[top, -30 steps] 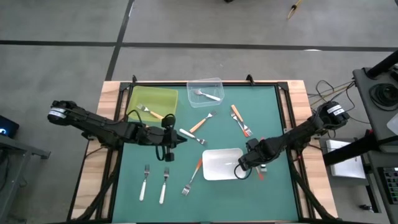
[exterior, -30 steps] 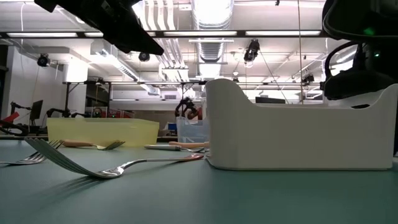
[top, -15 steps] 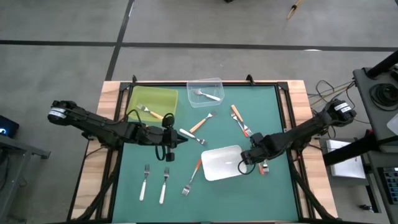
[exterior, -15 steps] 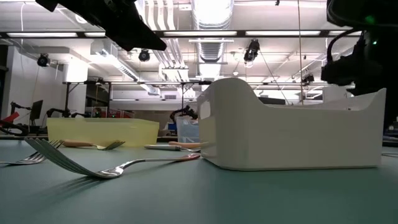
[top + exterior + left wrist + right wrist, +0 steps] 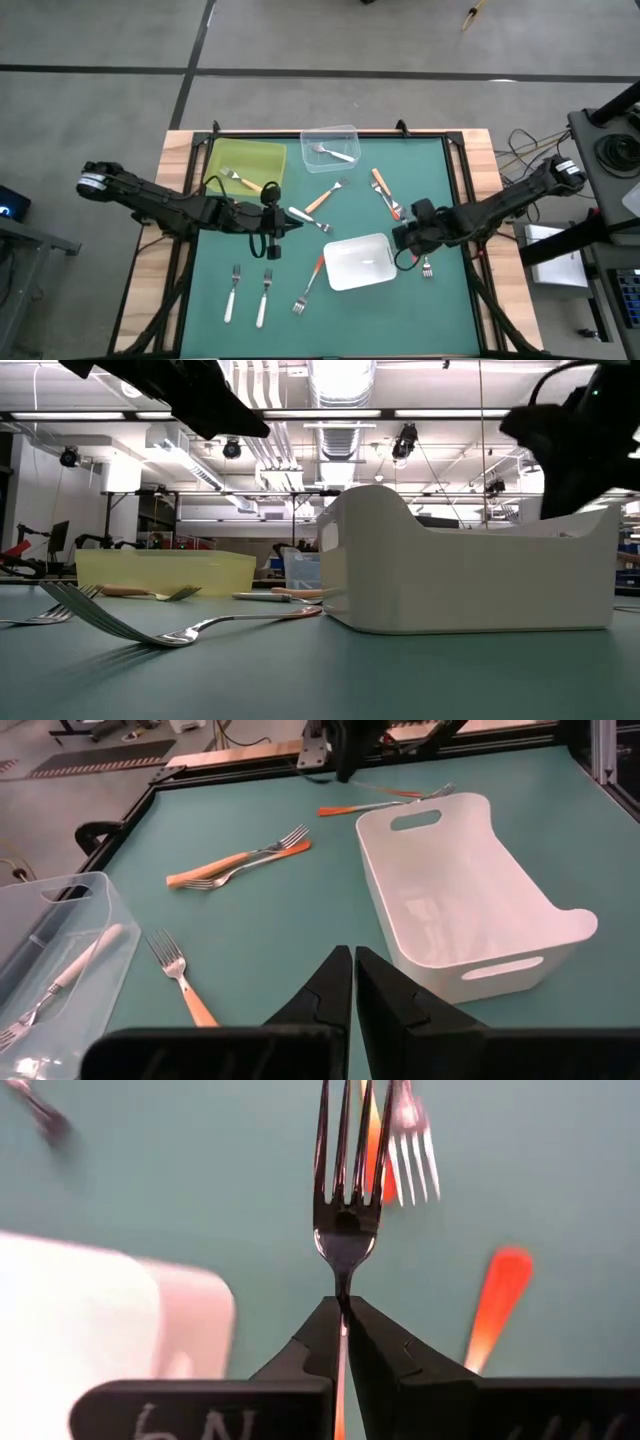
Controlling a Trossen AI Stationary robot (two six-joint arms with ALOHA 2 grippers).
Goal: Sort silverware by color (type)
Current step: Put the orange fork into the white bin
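A: Status of sort? Landmark: white bin (image 5: 358,262).

B: White bin looks bare. Clear tub (image 5: 330,146) beyond it holds one white-handled fork (image 5: 333,152); yellow tray (image 5: 245,164) has one tan fork (image 5: 243,181). Most forks lie loose around the bin.

A: Grippers?

B: Right gripper (image 5: 342,1312), beside the bin's right end, clamped on a red-orange fork (image 5: 345,1190). Left gripper (image 5: 353,970) closed on nothing, waiting to the bin's left.
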